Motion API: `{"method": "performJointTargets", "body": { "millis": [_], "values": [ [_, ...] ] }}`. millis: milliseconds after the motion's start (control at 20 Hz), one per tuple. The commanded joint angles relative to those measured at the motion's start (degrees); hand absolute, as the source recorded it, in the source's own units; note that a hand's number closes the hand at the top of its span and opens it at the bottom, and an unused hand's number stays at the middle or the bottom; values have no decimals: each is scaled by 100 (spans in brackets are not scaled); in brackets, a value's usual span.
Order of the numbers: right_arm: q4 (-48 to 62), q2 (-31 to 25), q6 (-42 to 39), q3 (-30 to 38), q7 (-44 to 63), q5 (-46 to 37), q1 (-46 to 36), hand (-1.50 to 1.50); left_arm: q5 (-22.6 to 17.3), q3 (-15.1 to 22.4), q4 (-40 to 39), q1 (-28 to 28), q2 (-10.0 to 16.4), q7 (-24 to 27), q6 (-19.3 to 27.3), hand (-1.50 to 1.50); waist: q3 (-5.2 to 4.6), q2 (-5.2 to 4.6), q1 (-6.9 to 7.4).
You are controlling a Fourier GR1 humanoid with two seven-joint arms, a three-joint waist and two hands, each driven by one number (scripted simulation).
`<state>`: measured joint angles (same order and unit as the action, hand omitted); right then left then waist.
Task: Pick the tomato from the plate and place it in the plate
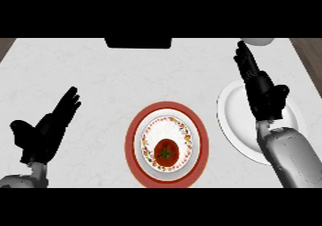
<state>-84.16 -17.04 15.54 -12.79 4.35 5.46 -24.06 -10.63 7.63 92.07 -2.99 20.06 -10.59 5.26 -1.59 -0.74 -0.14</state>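
Right forearm: the grey right forearm comes in from the lower right edge and lies over the near right part of the white plate.
Left forearm: only a short grey stub shows at the lower left corner.
Red-rimmed plate: it sits on the counter at lower centre, between the two arms; its red rim surrounds a white middle with a flowered ring.
Tomato: the red tomato, green stalk up, lies in the middle of the red-rimmed plate, with no hand touching it.
White plate: just beside the red-rimmed plate on its right; nothing is seen in it, though the arm hides part of it.
Right hand: the right hand is above the white plate's far side, its fingers straight, close together and pointing away.
Left hand: the left hand is well apart from both plates at the left, its fingers straight and slightly spread, thumb out to the side, holding nothing.
Far edge: a black object and a white rounded object, both cut off.
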Motion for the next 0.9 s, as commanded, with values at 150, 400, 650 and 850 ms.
{"method": "performJointTargets", "body": {
  "millis": [150, 400, 650, 850],
  "values": [
    [417, 1476, 1695, -1357, 5, -1843, -705, 150, 227, -217, 233, -697, 181, 402, -31, 0, 143, 81, 212],
    [1986, 246, 1947, -1668, 1131, -3429, -495, 150, 252, -337, 326, -874, 328, 454, -42, 0, 0, 124, 105],
    [2013, 1675, 4838, -1961, 1475, -4060, -290, -150, 118, -398, 231, -1092, 289, 449, -131, 0, 154, 62, 211],
    [2066, 1692, 6227, -2706, 1565, -4295, -313, -150, 217, -358, -31, -1380, 229, 473, -117, 0, 161, 31, 242]
  ]
}}
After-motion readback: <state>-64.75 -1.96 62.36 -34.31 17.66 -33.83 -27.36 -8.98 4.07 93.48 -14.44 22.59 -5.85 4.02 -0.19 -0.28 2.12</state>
